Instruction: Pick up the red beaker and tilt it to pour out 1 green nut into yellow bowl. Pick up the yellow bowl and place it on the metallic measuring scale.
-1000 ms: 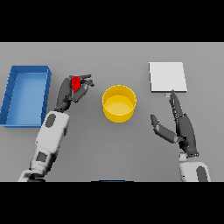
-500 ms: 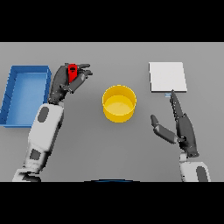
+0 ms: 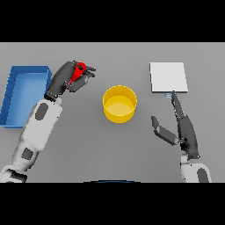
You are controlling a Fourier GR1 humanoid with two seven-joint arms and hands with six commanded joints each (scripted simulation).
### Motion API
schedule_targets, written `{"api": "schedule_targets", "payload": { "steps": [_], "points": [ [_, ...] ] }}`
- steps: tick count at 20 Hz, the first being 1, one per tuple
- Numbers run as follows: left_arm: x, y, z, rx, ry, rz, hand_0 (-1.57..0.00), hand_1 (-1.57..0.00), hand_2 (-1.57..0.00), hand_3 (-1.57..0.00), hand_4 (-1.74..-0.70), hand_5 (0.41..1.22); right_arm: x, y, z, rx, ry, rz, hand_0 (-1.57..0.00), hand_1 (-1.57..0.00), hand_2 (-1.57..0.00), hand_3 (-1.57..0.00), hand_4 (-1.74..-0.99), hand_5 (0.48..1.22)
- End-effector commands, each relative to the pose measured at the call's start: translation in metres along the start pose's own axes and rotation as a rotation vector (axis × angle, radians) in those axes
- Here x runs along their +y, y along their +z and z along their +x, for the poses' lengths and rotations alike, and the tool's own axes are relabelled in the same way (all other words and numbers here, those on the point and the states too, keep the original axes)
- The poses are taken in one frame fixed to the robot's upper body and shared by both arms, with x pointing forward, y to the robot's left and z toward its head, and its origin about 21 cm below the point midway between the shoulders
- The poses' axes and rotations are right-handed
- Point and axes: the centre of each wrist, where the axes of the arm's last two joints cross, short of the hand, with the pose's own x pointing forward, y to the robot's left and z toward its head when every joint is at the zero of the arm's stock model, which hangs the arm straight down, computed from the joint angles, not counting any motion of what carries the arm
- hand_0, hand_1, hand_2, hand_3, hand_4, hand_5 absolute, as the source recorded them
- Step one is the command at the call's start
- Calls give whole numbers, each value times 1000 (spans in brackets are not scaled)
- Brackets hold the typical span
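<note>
The left hand (image 3: pixel 66 81), fingers curled round the red beaker (image 3: pixel 79 71), has carried it higher and rightward, between the blue bin (image 3: pixel 13 90) and the yellow bowl (image 3: pixel 119 103), bare table between. The right hand (image 3: pixel 182 127) stays open below the measuring scale (image 3: pixel 168 77).

Your left hand (image 3: pixel 66 79) w/ red beaker (image 3: pixel 79 70) has lifted off tabletop & moved toward yellow bowl (image 3: pixel 119 103); beaker now tipped more on its side.
</note>
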Motion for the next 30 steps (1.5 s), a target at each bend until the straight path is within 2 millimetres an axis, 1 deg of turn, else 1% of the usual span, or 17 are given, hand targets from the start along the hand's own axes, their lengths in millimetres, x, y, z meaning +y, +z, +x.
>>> {"api": "schedule_targets", "payload": {
  "steps": [1,3,5,7,9,11,12,15,16,19,20,21,23,24,26,27,30],
  "points": [
    [1,-2,4,11,-78,-30,-1568,-1568,-1568,-1567,-1737,1125,0,-2,-2,18,-9,12,1,1,1,1,-1186,660],
    [-5,-8,18,11,-209,-86,-1569,-1569,-1569,-1569,-1739,1129,1,-2,-1,11,-13,16,1,1,1,1,-1178,663],
    [-4,-13,29,-1,-326,-135,-1570,-1570,-1570,-1569,-1740,1139,1,-3,-1,11,-10,18,1,1,1,1,-1178,667],
    [-9,-19,41,-6,-476,-175,-1570,-1570,-1570,-1570,-1740,1162,2,-3,1,8,-31,17,1,1,1,1,-1181,669],
    [-15,-23,49,-17,-637,-223,-1570,-1571,-1571,-1570,-1740,1183,5,-1,-1,13,-35,21,1,1,1,1,-1183,673],
    [-20,-29,57,-12,-753,-281,-1571,-1571,-1571,-1571,-1741,1197,1,2,-3,21,-32,11,1,1,1,1,-1187,676],
    [-22,-33,61,-3,-825,-312,-1571,-1571,-1571,-1571,-1689,1202,0,-1,-2,29,-33,5,1,1,1,1,-1191,675],
    [-26,-41,72,-37,-997,-393,-1571,-1571,-1571,-1383,-1710,1211,5,-2,-2,40,-64,5,1,1,1,1,-1195,671],
    [-28,-43,76,-49,-1063,-421,-1571,-1571,-1571,-1362,-1714,1213,5,1,-2,36,-79,2,1,1,1,1,-1196,666],
    [-34,-52,87,-86,-1195,-501,-1571,-1571,-1571,-1295,-1719,1217,5,-2,1,44,-102,-2,1,1,1,1,-1206,639],
    [-39,-53,87,-102,-1235,-523,-1571,-1571,-1571,-1350,-1721,1218,6,-1,-2,59,-104,4,1,1,1,1,-1212,631],
    [-37,-52,88,-128,-1268,-550,-1571,-1571,-1571,-1394,-1723,1218,7,2,-2,48,-98,4,1,1,1,1,-1220,624],
    [-44,-57,95,-165,-1340,-568,-1571,-1571,-1571,-1458,-1727,1219,5,1,-4,37,-74,-14,1,1,1,1,-1221,610],
    [-47,-57,99,-184,-1383,-582,-1571,-1571,-1571,-1480,-1729,1220,3,0,-4,38,-66,-18,1,1,1,1,-1214,600],
    [-51,-61,105,-211,-1468,-606,-1571,-1571,-1571,-1513,-1732,1220,8,3,-3,22,-60,-27,1,1,1,1,-1205,584],
    [-48,-63,106,-227,-1508,-614,-1571,-1571,-1571,-1525,-1733,1220,6,2,0,14,-64,-36,1,1,1,1,-1193,578],
    [-56,-64,110,-275,-1644,-645,-1571,-1571,-1571,-1547,-1737,1221,3,-3,-3,28,-54,-39,1,1,1,1,-1160,569]
  ]
}}
